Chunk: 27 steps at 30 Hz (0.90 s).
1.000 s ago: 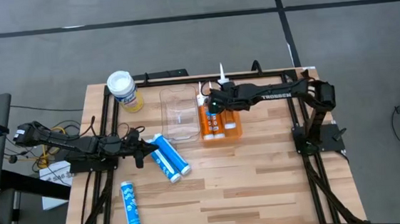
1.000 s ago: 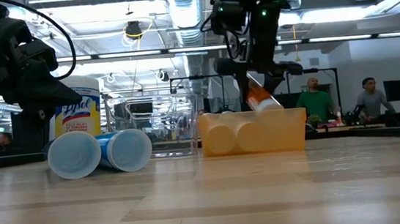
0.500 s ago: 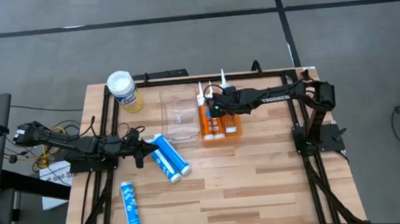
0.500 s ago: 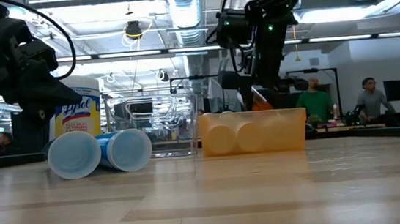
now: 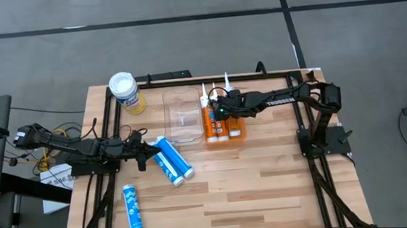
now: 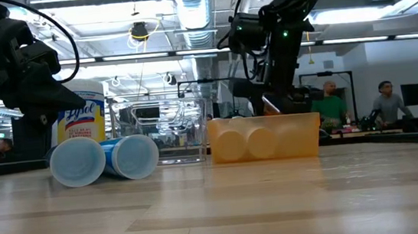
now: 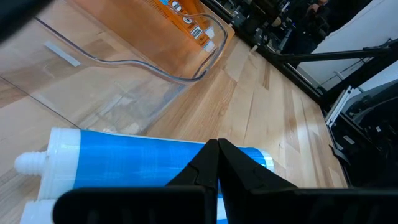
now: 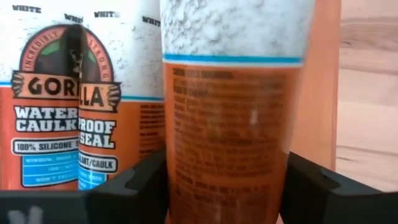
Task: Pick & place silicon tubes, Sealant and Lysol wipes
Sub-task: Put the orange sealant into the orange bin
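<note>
An orange bin (image 5: 238, 134) stands right of the table's middle with two Gorilla sealant tubes (image 8: 81, 112) lying in it. A third sealant tube (image 8: 230, 124) lies beside them, next to the bin's wall. My right gripper (image 8: 227, 180) slants down into the bin, one finger on each side of this tube's orange body. Two blue silicone tubes (image 5: 171, 160) lie side by side at the left; a third (image 5: 132, 213) lies near the front left corner. My left gripper (image 5: 143, 156) hangs shut just left of the pair. The Lysol wipes (image 5: 126, 91) stand upright at the far left. My right gripper has its fingers (image 8: 134, 186) beside the third sealant tube's orange body (image 8: 186, 180), coming slanting down from the table's right and lying across it. The tube lies in the bin. Whether the fingers touch it, I cannot tell.
A clear plastic bin (image 5: 183, 115) stands just left of the orange bin (image 6: 303, 135). A black frame (image 5: 186, 74) runs along the table's far and side edges. Bare wood lies in front of the bins and to the right. People show in the room behind.
My right gripper has gone down into the orange bin with the sealant tube. The tube, which hung tilted above the bin's rim, now lies low in the bin, only a small part showing over the rim in the low view.
</note>
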{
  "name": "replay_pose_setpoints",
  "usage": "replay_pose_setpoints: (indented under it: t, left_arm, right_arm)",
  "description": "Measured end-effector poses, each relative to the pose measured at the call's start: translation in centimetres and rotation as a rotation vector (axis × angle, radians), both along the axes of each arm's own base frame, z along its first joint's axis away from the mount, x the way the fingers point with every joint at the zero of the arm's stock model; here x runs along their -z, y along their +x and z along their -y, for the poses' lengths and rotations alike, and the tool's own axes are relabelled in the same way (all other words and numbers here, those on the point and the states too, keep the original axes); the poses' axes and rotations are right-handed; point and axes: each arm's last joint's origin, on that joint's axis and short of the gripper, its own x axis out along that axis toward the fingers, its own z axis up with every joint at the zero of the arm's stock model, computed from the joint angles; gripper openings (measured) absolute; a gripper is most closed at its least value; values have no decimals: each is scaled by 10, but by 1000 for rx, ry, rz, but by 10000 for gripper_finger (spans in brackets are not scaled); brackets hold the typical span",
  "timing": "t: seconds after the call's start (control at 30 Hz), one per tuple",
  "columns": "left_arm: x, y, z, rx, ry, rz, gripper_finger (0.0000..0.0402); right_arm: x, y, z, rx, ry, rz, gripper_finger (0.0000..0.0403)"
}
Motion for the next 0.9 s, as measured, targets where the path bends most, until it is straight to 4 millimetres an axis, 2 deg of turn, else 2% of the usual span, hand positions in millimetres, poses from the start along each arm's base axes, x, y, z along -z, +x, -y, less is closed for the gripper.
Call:
replay_pose_setpoints:
  t: [0.9]
  left_arm:
    - [0, 0, 0, 1, 4, 0, 0]
  right_arm:
    - [0, 0, -1, -30, 18, -7, 233]
